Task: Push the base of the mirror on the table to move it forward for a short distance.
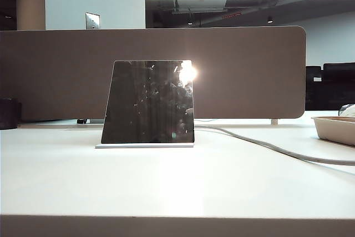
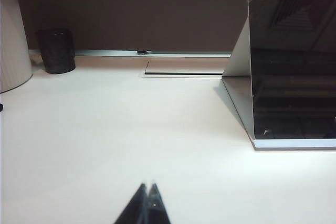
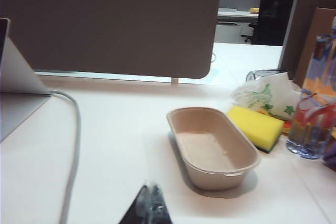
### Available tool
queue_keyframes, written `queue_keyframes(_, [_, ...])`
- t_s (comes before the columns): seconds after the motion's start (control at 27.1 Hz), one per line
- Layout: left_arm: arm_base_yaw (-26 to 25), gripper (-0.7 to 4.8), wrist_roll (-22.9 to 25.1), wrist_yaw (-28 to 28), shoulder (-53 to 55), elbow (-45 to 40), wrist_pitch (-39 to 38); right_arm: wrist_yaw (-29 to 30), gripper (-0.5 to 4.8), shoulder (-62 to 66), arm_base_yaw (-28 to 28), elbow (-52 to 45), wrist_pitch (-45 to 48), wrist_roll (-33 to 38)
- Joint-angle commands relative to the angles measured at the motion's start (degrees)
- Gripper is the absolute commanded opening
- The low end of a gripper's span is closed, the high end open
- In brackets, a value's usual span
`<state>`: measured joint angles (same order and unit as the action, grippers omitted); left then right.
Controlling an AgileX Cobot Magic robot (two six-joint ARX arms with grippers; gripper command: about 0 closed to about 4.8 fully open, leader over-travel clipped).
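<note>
The beige tray on the desk holds nothing. Both claws — left claw, right claw — hover tips together, touching nothing. The mirror stands mid-frame on its base, untouched.

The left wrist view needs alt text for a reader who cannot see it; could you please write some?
The mirror, a dark glossy panel on its thin white base, stands on the white table, well apart from the left gripper, whose dark fingertips meet in a closed point. A black mesh cup sits farther back by the brown partition.
</note>
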<state>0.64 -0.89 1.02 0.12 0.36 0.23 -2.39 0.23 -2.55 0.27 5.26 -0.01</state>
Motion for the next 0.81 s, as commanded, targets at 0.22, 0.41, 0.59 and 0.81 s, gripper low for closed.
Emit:
queue_keyframes(0.22, [0.0, -0.01, 0.2, -0.2, 0.0, 0.1, 0.7, 1.3, -0.01, 0.0, 1.0, 0.0, 1.0, 0.4])
queue_keyframes(0.41, [0.0, -0.01, 0.2, -0.2, 0.0, 0.1, 0.7, 1.3, -0.01, 0.0, 1.0, 0.0, 1.0, 0.5])
queue_keyframes(0.59, [0.0, -0.01, 0.2, -0.2, 0.0, 0.1, 0.7, 1.0, -0.01, 0.0, 0.9, 0.0, 0.6, 0.4])
queue_keyframes(0.81, [0.0, -0.01, 0.2, -0.2, 0.0, 0.1, 0.7, 1.0, -0.01, 0.0, 0.6, 0.0, 0.6, 0.4])
